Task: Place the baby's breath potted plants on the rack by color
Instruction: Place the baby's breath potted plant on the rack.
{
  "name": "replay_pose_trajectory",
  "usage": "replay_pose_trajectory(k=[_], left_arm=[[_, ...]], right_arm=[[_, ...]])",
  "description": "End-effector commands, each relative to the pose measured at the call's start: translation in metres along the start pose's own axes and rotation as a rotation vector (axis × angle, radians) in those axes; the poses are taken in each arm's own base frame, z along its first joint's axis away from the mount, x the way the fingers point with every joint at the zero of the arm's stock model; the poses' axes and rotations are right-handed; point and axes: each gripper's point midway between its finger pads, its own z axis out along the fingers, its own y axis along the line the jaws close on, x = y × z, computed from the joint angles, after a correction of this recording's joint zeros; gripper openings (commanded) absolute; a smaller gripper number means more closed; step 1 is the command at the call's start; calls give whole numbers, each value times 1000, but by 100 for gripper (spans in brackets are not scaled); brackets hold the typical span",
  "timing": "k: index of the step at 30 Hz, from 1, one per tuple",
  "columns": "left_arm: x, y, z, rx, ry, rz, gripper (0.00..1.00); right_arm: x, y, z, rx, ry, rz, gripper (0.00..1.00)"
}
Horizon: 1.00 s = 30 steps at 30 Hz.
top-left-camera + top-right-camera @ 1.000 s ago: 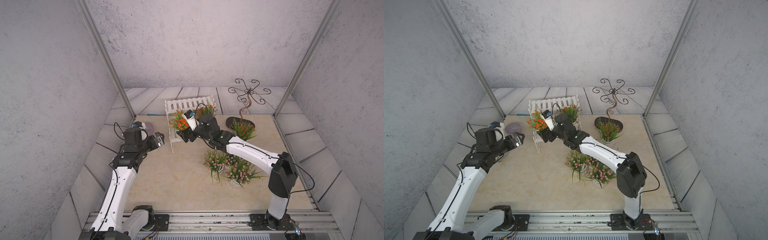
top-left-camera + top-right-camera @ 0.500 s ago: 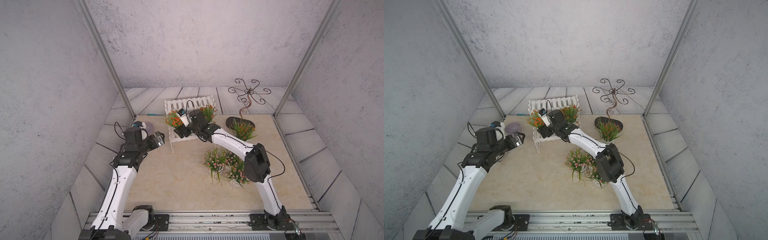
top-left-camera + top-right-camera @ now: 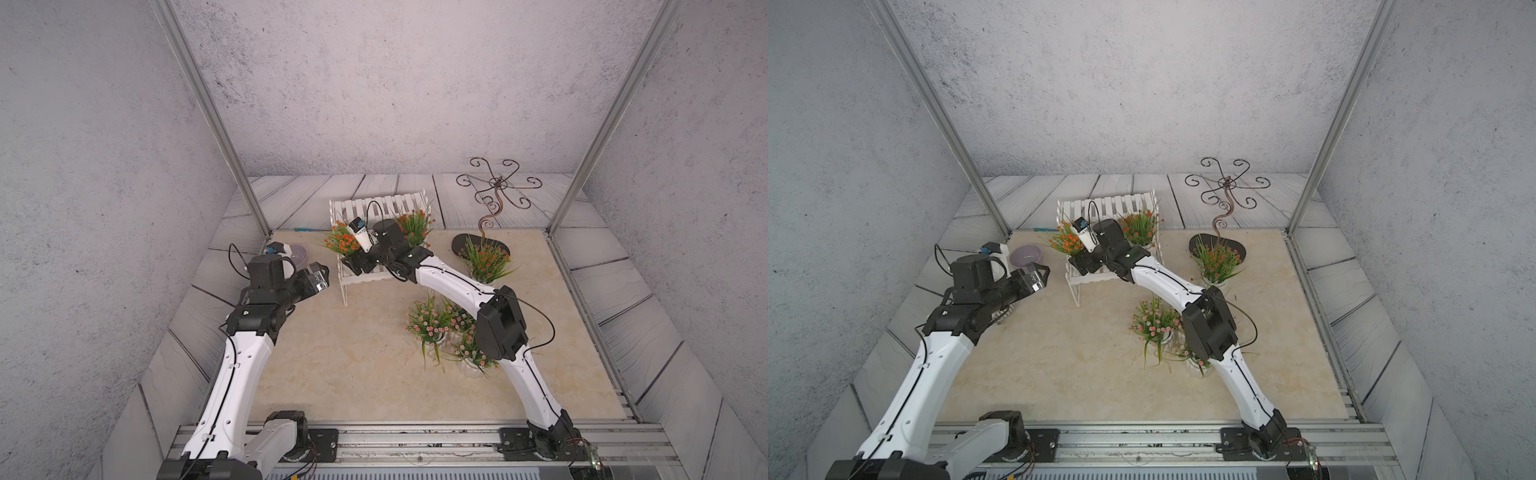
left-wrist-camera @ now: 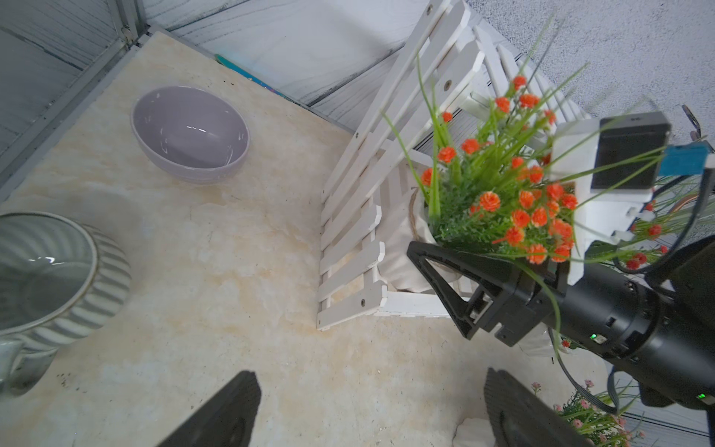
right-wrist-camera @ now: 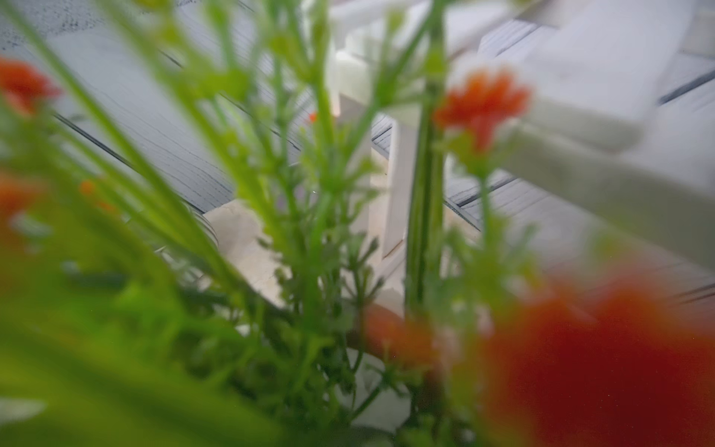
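The white slatted rack (image 3: 382,203) stands at the back of the table. My right gripper (image 3: 356,264) is shut on the white pot of an orange baby's breath potted plant (image 3: 343,242) at the rack's left end; the left wrist view shows one finger (image 4: 445,271) against that pot (image 4: 398,240). Which tier it is over I cannot tell. Blurred leaves and orange flowers fill the right wrist view, hiding the jaws. A second orange plant (image 3: 413,226) sits on the rack's right side. A third (image 3: 484,262) stands by the metal stand. Pink plants (image 3: 428,324) cluster on the table. My left gripper (image 3: 318,280) hovers open and empty left of the rack.
A lilac bowl (image 3: 299,251) lies at the back left, and a grey ribbed pot (image 4: 50,271) stands on the table near it. The dark scrolled metal stand (image 3: 492,195) rises at the back right. My right forearm (image 3: 453,286) stretches over the pink plants.
My right gripper has lowered the orange plant at the rack's left end, the arm stretching out. The left arm has stayed put.
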Motion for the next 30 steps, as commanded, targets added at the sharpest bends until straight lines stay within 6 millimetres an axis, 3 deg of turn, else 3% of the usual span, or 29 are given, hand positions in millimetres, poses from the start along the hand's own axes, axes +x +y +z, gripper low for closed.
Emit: replay_pose_trajectory(k=[1,5,14,21,25,30], left_arm=[[-2,0,0,5,-11,4,95],[-3,-1,-2,8,-14,5,95],[-5,-2,-3,6,-18,11,95],[-6,1,-4,-12,-25,20,95],[-7,2,-5,-22,-29,29,95],[-1,-9,-3,-32,-19,98,95]], right_arm=[[6,2,19,-30,-20,-17,86],[11,0,18,-29,-5,-13,100],[-8,-2,-37,28,-47,-12,99],[-22,9,-97,37,-78,-10,99],[-31,20,-142,33,-92,15,99],[-19,8,-198,144,-44,76,99]])
